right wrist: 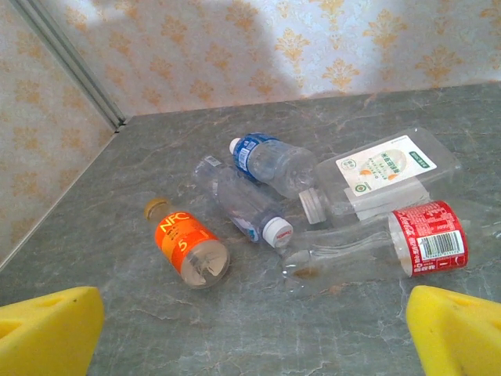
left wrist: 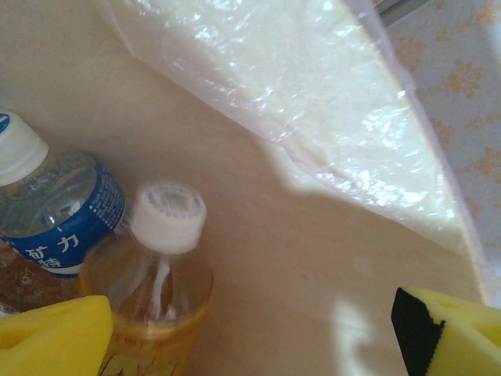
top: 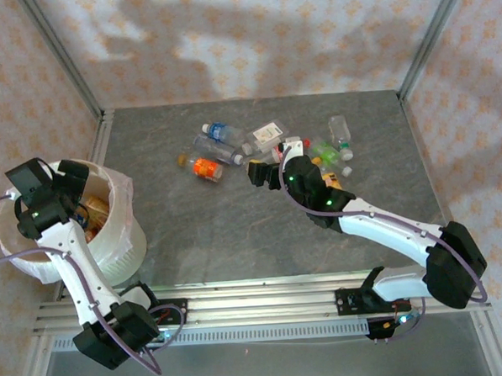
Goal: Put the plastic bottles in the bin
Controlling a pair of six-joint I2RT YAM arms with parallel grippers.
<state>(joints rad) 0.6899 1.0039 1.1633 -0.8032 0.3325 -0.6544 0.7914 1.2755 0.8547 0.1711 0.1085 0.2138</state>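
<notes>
White arms (top: 386,230), black joints (top: 453,270), purple cables (top: 88,298) — yellow-padded jaws.

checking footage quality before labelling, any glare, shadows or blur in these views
Top external view: big arm shadows fall across the back wall. Left wrist view: the bin liner is blown out by glare, and the white-capped bottle close to the lens looks soft. Right wrist view: sharp and evenly lit, with the print on the orange-label bottle legible.

Bright light, soft shadows on back wall (top: 251,36), glare inside the bin (left wrist: 329,117).
</notes>
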